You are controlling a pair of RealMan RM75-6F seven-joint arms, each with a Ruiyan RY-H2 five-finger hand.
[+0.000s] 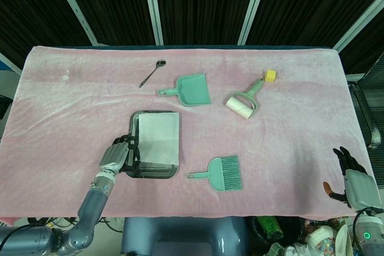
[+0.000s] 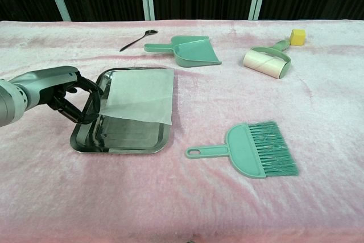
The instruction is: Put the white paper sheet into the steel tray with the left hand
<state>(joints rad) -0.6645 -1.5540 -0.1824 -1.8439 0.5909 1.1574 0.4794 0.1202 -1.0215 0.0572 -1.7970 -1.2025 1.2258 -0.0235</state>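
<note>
Chest view: left hand at frame left, dark fingers curled at the left rim of the steel tray; whether it pinches the white paper sheet — cannot tell. Sheet lies in the tray's upper part, right edge overhanging the rim. Head view: right hand lower right, fingers apart, holding nothing. Fuzzy pink cloth; dark panelled wall behind.

White paper sheet in shiny steel tray. Mint-green dustpan and brush. Yellow cube. Pink fuzzy cloth over table. Grey-and-black left robot hand.
</note>
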